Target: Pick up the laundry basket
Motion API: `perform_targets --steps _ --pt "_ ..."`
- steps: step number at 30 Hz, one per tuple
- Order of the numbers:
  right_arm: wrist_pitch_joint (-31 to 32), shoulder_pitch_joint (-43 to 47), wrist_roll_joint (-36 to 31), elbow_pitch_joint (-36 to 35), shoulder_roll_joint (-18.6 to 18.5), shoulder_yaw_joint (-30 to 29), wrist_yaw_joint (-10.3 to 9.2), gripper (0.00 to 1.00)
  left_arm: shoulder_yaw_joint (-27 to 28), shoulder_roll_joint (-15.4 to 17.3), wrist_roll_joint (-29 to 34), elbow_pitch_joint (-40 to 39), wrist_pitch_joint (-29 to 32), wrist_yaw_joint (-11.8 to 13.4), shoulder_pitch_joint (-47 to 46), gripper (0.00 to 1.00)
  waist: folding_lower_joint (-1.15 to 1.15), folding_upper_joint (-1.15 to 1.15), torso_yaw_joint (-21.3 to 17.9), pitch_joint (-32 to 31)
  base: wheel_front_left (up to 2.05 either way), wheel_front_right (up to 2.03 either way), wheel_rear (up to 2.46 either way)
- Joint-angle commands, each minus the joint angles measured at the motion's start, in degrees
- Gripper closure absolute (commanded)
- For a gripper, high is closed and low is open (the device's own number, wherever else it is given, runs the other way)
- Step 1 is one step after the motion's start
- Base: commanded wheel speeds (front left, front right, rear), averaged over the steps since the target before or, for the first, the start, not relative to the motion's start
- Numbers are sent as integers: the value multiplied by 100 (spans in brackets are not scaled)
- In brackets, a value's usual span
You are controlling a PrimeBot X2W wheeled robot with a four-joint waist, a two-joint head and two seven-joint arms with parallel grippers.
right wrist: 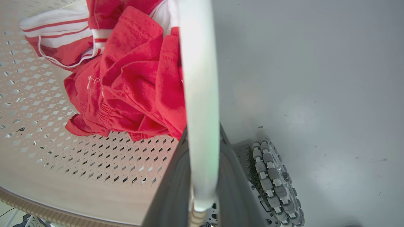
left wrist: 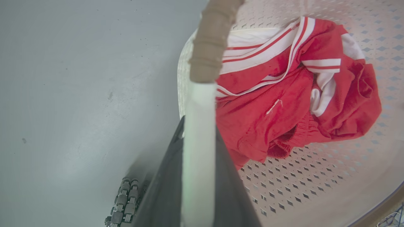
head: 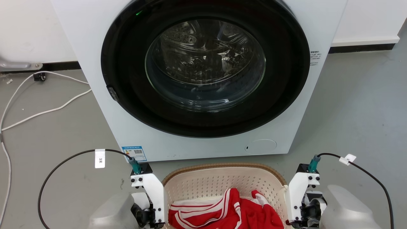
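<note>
The laundry basket [head: 222, 166], cream perforated plastic with a brown woven-look rim, sits at the bottom centre of the head view, just in front of the washing machine. A red and white garment [head: 229, 213] lies inside it. In the left wrist view my left gripper [left wrist: 199, 126] is shut, its dark fingers [left wrist: 164, 183] clamping the basket's white side handle [left wrist: 197, 104]. My right gripper [right wrist: 202, 135] is shut the same way on the opposite white handle [right wrist: 200, 78]. I cannot tell whether the basket rests on the floor.
The white washing machine [head: 89, 47] stands close ahead with its round glass door [head: 205, 63] closed. A white cable [head: 47, 111] runs over the grey floor at the left. My base's roller wheels [right wrist: 274, 176] are near the basket's right side.
</note>
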Motion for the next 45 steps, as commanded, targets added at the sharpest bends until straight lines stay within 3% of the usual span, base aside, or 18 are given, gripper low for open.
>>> perform_targets --steps 1,45 --pt "8 -74 30 -59 172 -27 65 100 -4 -181 -74 -86 -29 -92 -69 100 0 0 1 4 0 0 0" --pt "73 -36 -138 -59 172 -198 65 100 -264 -154 -317 -99 -187 -92 -81 100 0 0 39 33 0 0 0"
